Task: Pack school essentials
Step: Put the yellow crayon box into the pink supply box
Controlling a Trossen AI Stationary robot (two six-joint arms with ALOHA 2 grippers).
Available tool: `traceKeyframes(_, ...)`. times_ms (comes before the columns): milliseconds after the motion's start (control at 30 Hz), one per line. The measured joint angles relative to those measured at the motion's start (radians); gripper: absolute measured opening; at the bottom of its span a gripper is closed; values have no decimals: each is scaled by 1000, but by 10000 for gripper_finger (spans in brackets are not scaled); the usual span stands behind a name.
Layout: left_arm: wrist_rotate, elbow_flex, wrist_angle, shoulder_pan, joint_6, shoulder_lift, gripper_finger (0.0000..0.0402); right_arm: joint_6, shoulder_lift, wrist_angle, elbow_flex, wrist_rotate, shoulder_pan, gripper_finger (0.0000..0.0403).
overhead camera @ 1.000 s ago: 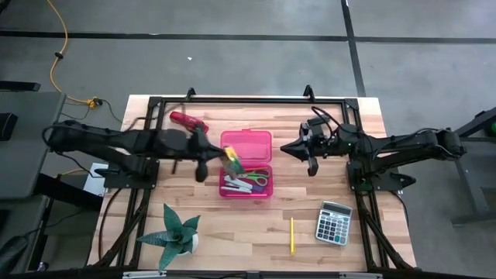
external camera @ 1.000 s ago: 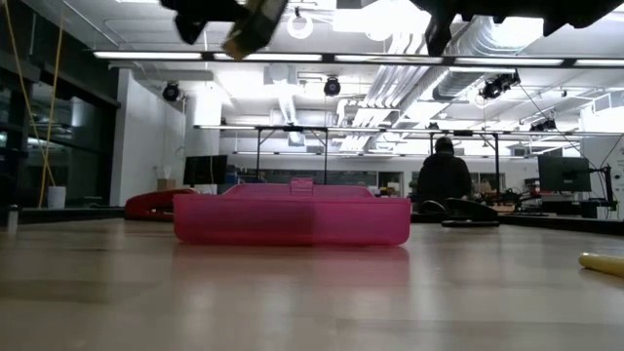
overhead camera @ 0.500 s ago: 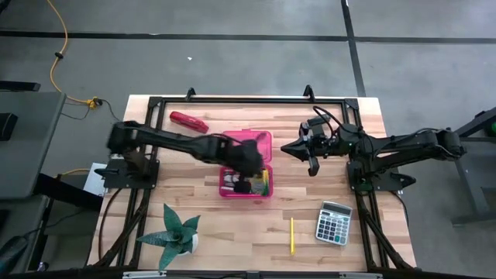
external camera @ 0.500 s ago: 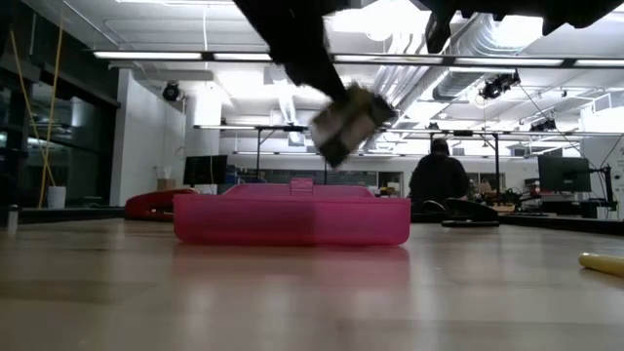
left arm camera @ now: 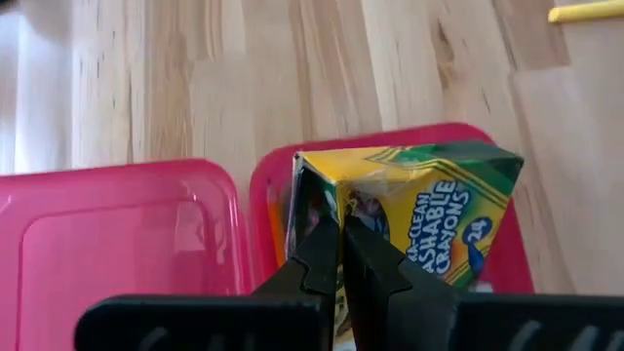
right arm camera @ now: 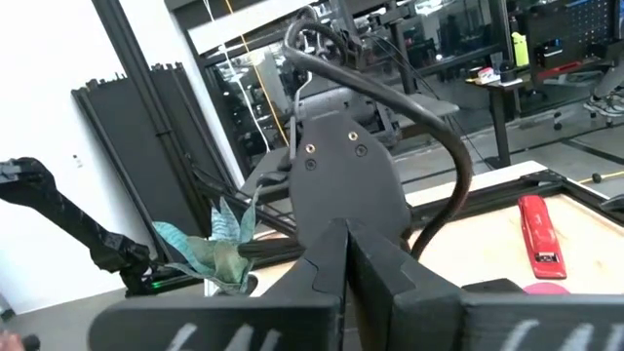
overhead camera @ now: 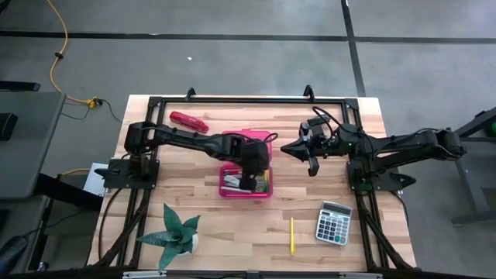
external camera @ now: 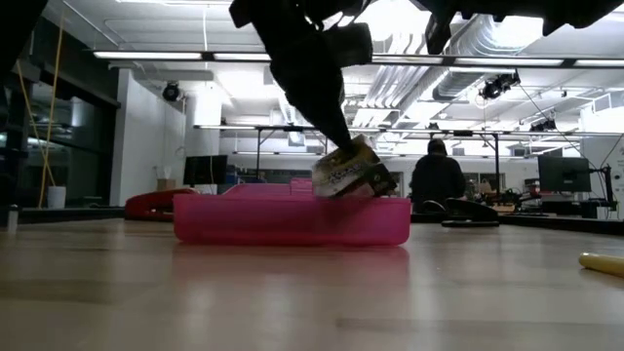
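Observation:
My left gripper (overhead camera: 249,183) is over the tray of the open pink case (overhead camera: 246,164), shut on the yellow-green crayon box (left arm camera: 419,214). In the low view the box (external camera: 351,172) hangs tilted at the height of the case's rim (external camera: 292,200). Other stationery lies in the tray (overhead camera: 231,183). A yellow pencil (overhead camera: 292,235) lies flat on the table near the front edge. My right gripper (overhead camera: 311,164) hovers to the right of the case, shut and empty. My left gripper pinches one end of the crayon box (left arm camera: 314,210) between its two fingers, which come from above, slanting down. The box hangs tilted below the fingers, over the case's tray. Whether its lower edge touches the case, I cannot tell.
A red stapler (overhead camera: 188,121) lies at the far left. A green spiky plant (overhead camera: 174,232) stands at the near left. A calculator (overhead camera: 334,222) lies at the near right. Bare wood shows between the plant and the pencil.
My left gripper has swung with the crayon box from the case's left side toward the table's right and near edge, over the tray, and has gone down. The box, high above the case before, now hangs tilted at the case's rim.

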Motion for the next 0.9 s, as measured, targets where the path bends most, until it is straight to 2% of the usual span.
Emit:
traceKeyframes(333, 3, 0, -51, 5, -5, 0, 0, 0, 0, -7, 0, 0, 0, 0)
traceKeyframes(633, 21, 0, -54, 5, 98, 0, 2, 0, 0, -11, 0, 0, 0, 0)
traceKeyframes(767, 25, 0, -59, 5, 106, 0, 27, 0, 0, -16, 0, 0, 0, 0)
traceKeyframes(900, 45, 0, -58, 5, 106, 0, 73, 0, 0, -18, 0, 0, 0, 0)
